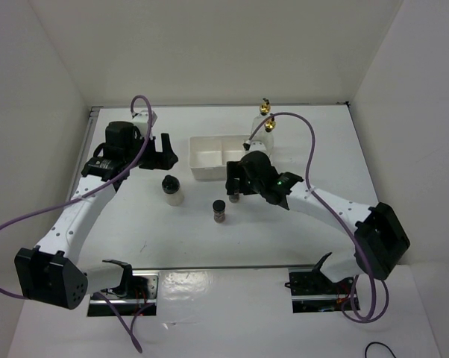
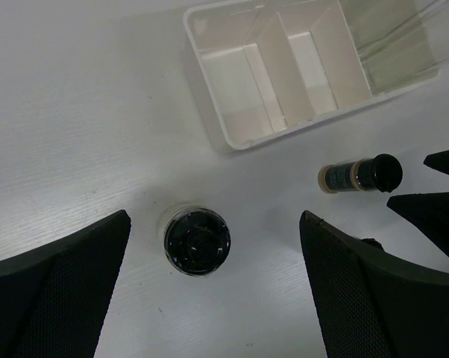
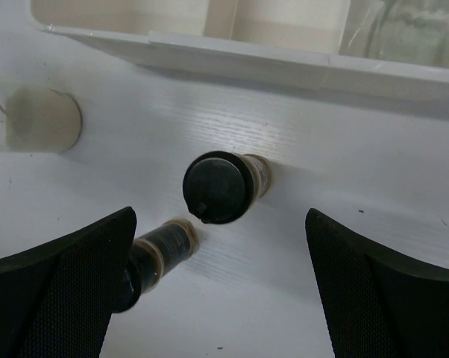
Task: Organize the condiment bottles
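Right gripper (image 3: pixel 221 215), like the left gripper (image 2: pixel 214 220) over the whitish jar, gapes empty over a small dark jar (image 3: pixel 217 186); descending, one finger (image 3: pixel 68 283) could topple the neighbouring jar (image 3: pixel 161 250).

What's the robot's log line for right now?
left gripper open over whitish jar | right gripper open over small dark jar | other small jar on table | glass bottles in tray, end compartment

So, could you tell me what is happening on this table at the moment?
Condiment containers are being sorted into a white tray. The tall glass bottles appear to stand in its right-hand compartment already. The right pincer hovers open over one small dark jar, and the left pincer hangs open above the whitish jar. A second small dark jar stands on the table. Nothing is gripped.
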Robot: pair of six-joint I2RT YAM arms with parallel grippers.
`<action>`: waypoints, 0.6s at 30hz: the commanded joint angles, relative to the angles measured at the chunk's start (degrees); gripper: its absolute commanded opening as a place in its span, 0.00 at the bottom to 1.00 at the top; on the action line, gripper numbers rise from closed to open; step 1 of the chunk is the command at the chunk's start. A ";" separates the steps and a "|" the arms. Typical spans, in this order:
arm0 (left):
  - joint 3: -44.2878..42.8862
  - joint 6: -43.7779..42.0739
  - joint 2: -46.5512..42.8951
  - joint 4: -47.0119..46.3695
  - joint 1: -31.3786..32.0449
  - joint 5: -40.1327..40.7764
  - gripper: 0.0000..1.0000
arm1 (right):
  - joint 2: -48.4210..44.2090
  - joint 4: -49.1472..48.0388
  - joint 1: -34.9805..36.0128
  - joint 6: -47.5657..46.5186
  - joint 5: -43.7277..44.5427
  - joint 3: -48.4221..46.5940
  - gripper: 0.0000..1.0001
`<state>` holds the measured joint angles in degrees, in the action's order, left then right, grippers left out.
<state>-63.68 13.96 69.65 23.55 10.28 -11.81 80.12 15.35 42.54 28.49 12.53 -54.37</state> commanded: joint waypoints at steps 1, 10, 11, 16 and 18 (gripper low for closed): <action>0.05 0.73 -1.62 -0.70 0.18 0.56 1.00 | 2.93 -2.70 0.79 0.52 1.62 -4.34 0.98; -0.48 -0.33 -1.09 0.36 0.18 1.18 1.00 | 9.88 -2.53 1.31 0.51 4.60 -8.64 0.98; -1.00 -0.94 -0.57 0.36 0.18 1.79 1.00 | 10.41 -2.52 1.31 1.04 4.60 -8.65 0.98; -1.01 -1.47 -0.57 0.36 0.18 1.79 1.00 | 11.64 -2.52 1.31 1.04 5.31 -9.17 0.95; -1.01 -1.48 -0.57 0.36 0.18 2.32 1.00 | 12.26 -2.52 1.31 1.04 5.83 -9.18 0.92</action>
<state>-63.64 13.47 69.63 24.29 10.28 -10.11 91.61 14.15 43.27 28.91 16.01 -60.51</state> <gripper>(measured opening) 1.000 0.933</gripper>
